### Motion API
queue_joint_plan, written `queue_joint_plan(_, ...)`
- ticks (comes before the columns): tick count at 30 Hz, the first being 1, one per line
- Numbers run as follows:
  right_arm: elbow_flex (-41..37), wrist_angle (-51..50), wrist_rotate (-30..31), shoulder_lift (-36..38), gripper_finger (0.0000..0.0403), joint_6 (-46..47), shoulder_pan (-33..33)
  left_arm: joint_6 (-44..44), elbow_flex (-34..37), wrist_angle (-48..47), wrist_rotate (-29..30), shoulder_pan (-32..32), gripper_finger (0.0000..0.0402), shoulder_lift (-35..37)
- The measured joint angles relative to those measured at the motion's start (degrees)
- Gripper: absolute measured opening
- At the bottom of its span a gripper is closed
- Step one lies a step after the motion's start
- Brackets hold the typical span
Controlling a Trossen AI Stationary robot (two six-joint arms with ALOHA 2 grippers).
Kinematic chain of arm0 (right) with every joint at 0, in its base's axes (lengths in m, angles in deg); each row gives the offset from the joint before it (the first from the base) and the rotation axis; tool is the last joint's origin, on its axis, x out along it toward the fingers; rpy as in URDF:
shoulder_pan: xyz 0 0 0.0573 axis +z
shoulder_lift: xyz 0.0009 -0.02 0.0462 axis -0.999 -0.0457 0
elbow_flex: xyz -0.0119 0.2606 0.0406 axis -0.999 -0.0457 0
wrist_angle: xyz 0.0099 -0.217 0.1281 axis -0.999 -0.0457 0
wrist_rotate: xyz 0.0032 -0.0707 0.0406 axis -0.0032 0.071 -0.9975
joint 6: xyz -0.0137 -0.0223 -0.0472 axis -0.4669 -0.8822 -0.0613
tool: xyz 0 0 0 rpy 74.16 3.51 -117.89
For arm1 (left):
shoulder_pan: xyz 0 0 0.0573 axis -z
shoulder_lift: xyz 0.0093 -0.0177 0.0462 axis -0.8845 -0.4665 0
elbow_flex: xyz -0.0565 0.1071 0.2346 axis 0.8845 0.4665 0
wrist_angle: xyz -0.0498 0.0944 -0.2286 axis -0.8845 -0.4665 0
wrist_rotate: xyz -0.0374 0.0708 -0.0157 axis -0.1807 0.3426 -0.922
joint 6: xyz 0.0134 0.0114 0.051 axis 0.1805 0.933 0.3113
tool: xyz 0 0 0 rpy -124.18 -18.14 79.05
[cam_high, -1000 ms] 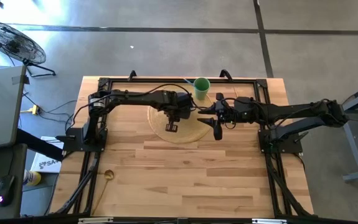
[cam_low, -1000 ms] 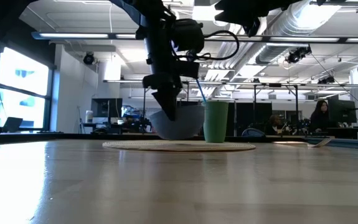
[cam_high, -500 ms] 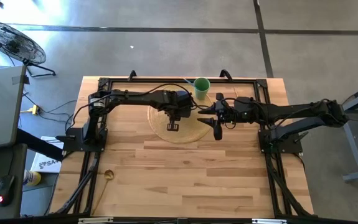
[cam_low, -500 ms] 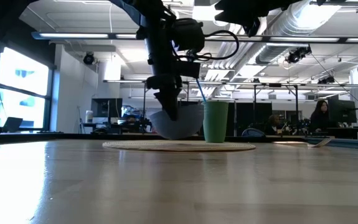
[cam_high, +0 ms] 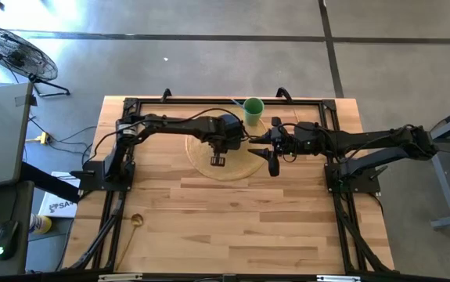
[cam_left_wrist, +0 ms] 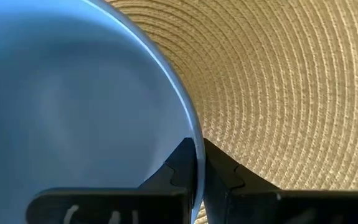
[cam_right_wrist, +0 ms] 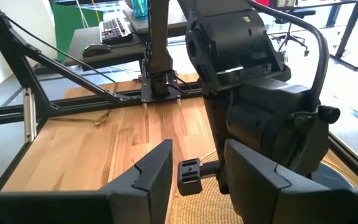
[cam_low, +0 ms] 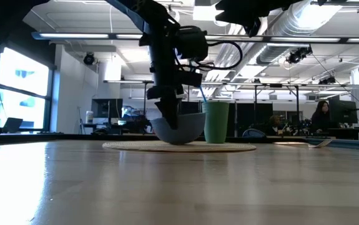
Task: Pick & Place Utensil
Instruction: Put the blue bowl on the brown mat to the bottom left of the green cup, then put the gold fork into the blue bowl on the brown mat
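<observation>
A blue bowl sits over a round woven placemat in the middle of the table. My left gripper stands above the bowl, shut on its rim. My right gripper hovers open over the mat's right edge, touching nothing. A gold spoon lies flat on the table near the near-left corner. A green cup holding a blue straw stands at the mat's far edge. My left gripper pinches the bowl's rim, one finger inside the bowl and one outside. The fingers come from above, pointing down. In the low view the bowl's underside is down at the placemat and it stands nearly upright.
A pale utensil lies on the table to the right of the cup. Black frame rails run along the table's left, far and right sides. Bare wood fills the near half of the table.
My left gripper has moved down a little with the bowl in its hold. The bowl, which hung just above the placemat, now has its underside down at the mat. My left arm's elbow has shifted.
</observation>
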Motion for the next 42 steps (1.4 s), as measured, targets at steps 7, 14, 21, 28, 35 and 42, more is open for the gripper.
queue_joint_plan(7, 0.0, -0.02, 0.0, 0.0, 0.014, -0.05, 0.02, -1.03, 0.13, -1.06, 0.33, -0.09, 0.0074, 0.3)
queue_joint_plan(14, 0.0, 0.01, 0.0, 0.0, 0.014, 0.01, 0.0, -1.64, 0.11, -1.51, 0.51, -0.03, 0.0133, 0.55)
queue_joint_plan(21, 0.0, 0.01, 0.0, 0.0, 0.014, -0.06, 0.0, -2.25, 0.09, -2.65, 0.06, 0.0, 0.0138, 1.48)
queue_joint_plan(28, 0.0, -0.02, 0.0, 0.0, 0.014, 0.01, 0.0, -4.21, 0.11, -2.38, -0.45, 0.0, 0.0138, 4.71)
queue_joint_plan(35, 0.0, -0.02, 0.0, 0.0, 0.014, -0.06, 0.0, -5.71, 0.11, -2.88, -2.55, -0.02, 0.0138, 9.23)
queue_joint_plan(42, 0.0, -0.02, 0.0, 0.0, 0.014, 0.01, 0.01, -12.01, 0.09, -6.49, -9.53, 1.46, 0.0138, 17.82)
